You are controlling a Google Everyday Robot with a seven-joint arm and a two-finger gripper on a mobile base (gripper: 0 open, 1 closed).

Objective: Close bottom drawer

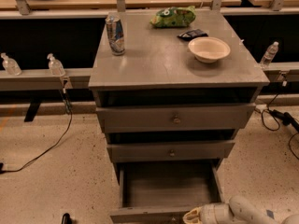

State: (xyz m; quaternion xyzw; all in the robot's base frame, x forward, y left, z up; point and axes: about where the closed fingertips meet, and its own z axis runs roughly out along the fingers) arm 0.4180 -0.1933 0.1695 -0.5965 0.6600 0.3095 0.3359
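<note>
When closing bottom drawer, treat as stiff, light sliding wood and press front panel centrally with pincer at frame bottom, open-or-closed state not discernible.

The gripper is very low at the near edge of the scene, a little right of the middle. It points to the left. The white arm behind it is round and thick, and it comes in from the near right corner, lying almost flat.
</note>
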